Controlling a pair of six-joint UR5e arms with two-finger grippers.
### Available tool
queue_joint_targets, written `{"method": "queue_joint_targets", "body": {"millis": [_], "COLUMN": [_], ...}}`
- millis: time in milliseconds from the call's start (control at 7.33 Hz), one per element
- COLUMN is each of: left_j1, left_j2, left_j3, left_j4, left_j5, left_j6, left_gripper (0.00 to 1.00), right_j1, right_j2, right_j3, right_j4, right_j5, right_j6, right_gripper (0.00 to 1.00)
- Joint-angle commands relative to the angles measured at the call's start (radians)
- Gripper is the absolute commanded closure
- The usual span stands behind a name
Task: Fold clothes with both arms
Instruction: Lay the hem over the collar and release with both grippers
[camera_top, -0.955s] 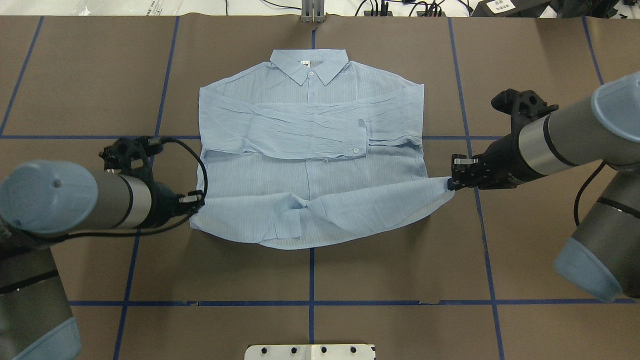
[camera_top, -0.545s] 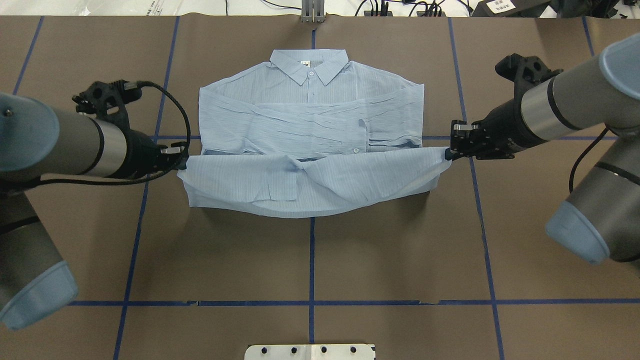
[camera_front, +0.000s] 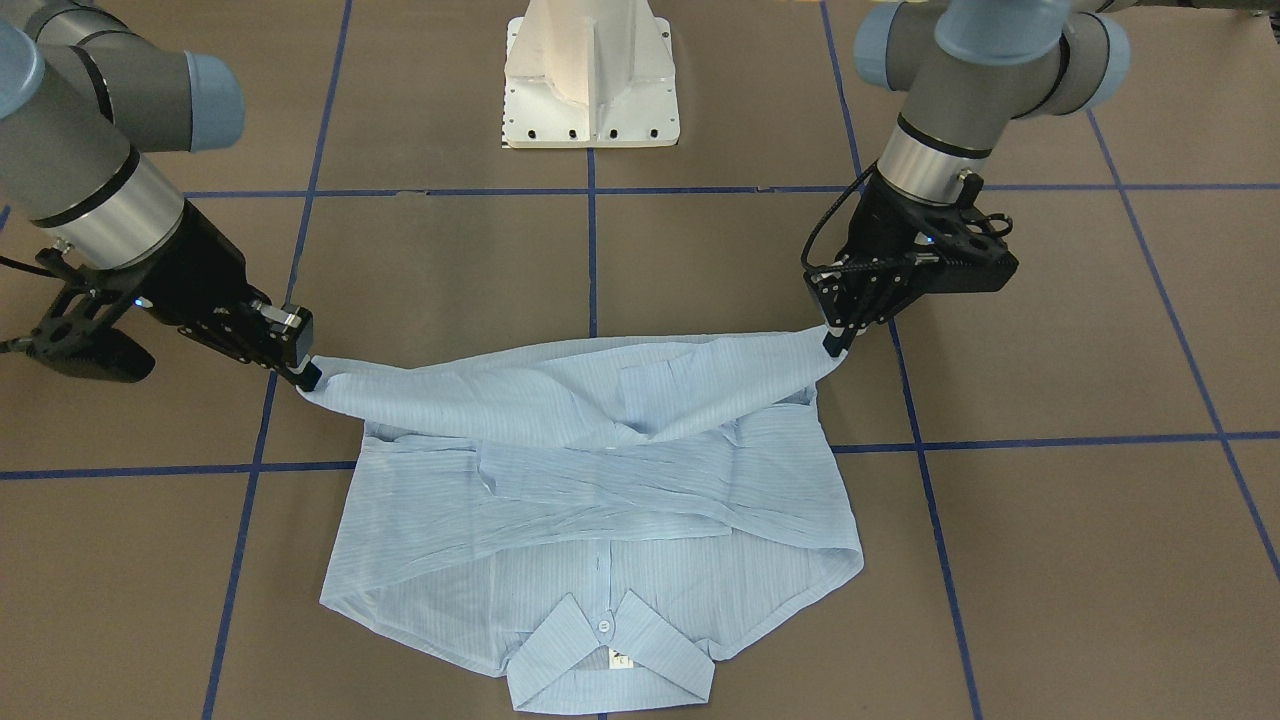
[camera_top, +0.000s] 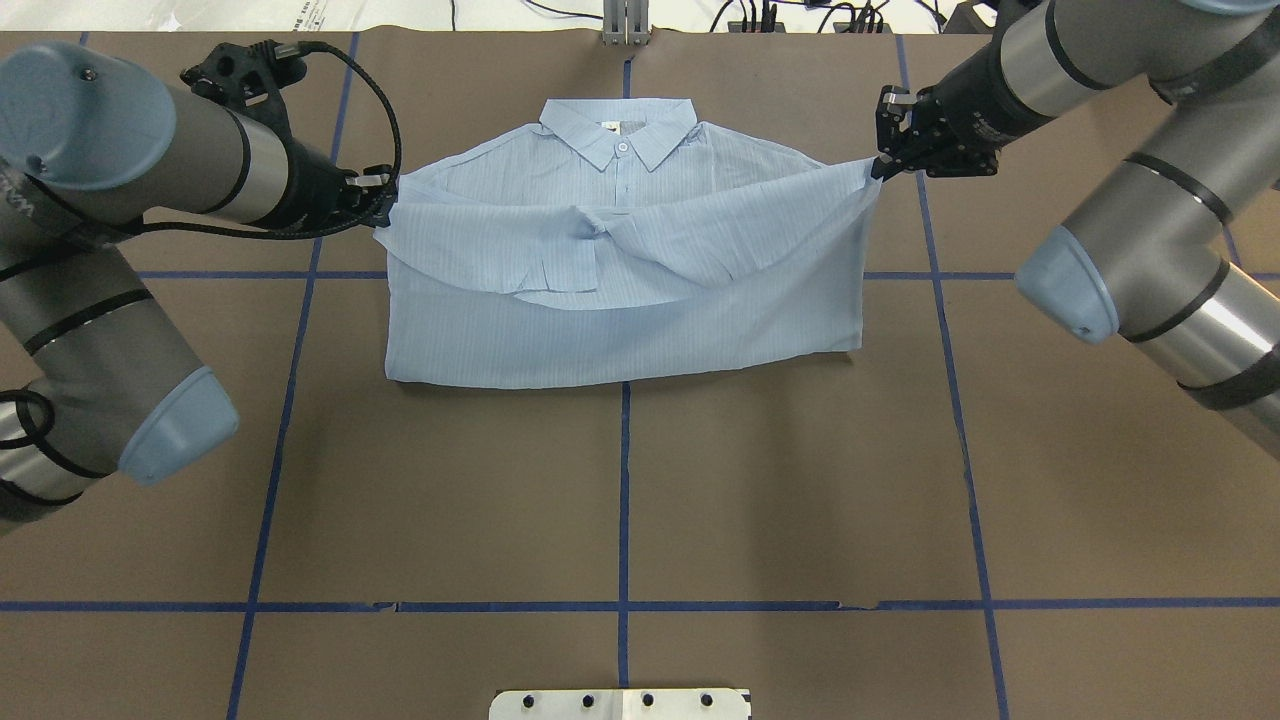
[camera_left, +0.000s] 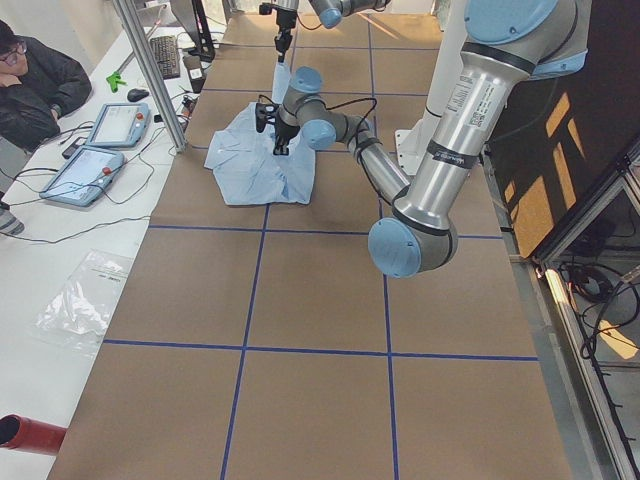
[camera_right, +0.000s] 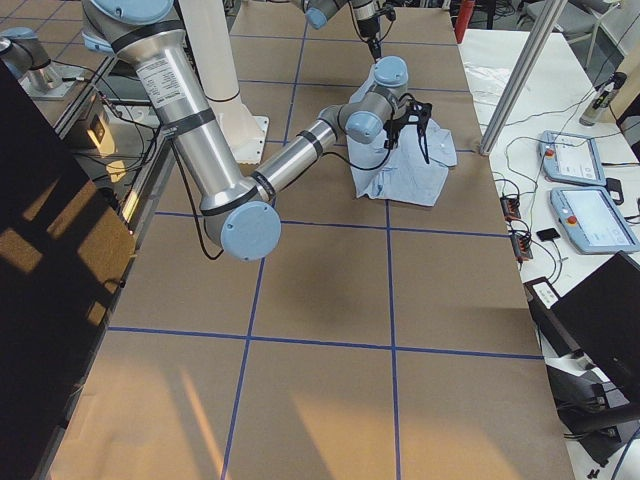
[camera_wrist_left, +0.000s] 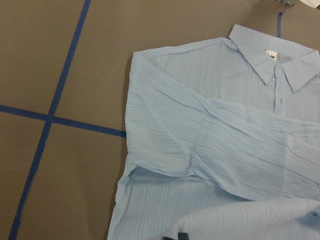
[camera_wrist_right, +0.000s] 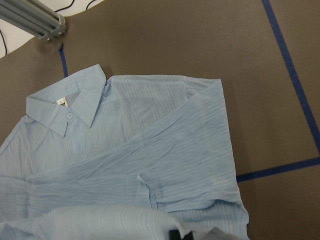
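The light blue striped shirt (camera_top: 620, 320) lies on the brown table with its collar (camera_top: 618, 130) at the far side and its sleeves crossed over the chest. My left gripper (camera_top: 385, 208) is shut on the left hem corner. My right gripper (camera_top: 880, 170) is shut on the right hem corner. Between them the lifted hem sags over the shirt's upper half, near shoulder level. From the front, the left gripper (camera_front: 830, 345) and right gripper (camera_front: 308, 378) hold the hem above the shirt (camera_front: 600, 500). Both wrist views look down on the chest (camera_wrist_left: 215, 125) and collar (camera_wrist_right: 65, 112).
The white pedestal base (camera_front: 590, 90) stands at the table's near edge behind the shirt's fold. An aluminium post (camera_top: 625, 25) and cables sit at the far edge. A person (camera_left: 30, 85) sits by tablets (camera_left: 85, 170) beside the table. Blue tape lines (camera_top: 622, 480) grid the surface.
Both grippers have carried the hem away from the robot toward the collar. The folded lower half now covers the crossed sleeves, and the fold line has moved farther up the table.
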Motion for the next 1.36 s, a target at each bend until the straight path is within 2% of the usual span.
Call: {"method": "queue_joint_targets", "body": {"millis": [0, 273, 682, 818, 1227], "left_j1": [-0.04, -0.038, -0.038, -0.038, -0.038], "left_j2": [-0.052, -0.115, -0.145, -0.145, -0.145], "left_j3": [0.139, 0.275, 0.395, 0.408, 0.42], "left_j4": [-0.083, -0.173, -0.274, -0.284, -0.293], "left_j5": [-0.019, -0.019, -0.017, -0.016, -0.014], "left_j6": [-0.002, -0.035, -0.048, -0.048, -0.046], "left_gripper": [1.0, 1.0, 1.0, 1.0, 1.0], "right_j1": [0.021, 0.034, 0.028, 0.024, 0.023], "right_j2": [0.11, 0.118, 0.208, 0.234, 0.244], "right_j3": [-0.162, -0.236, -0.362, -0.4, -0.416], "right_j4": [0.004, 0.007, 0.009, 0.009, 0.009], "right_j5": [-0.001, -0.002, -0.004, -0.004, -0.007], "right_j6": [-0.015, -0.061, -0.061, -0.061, -0.061], "right_gripper": [1.0, 1.0, 1.0, 1.0, 1.0]}}
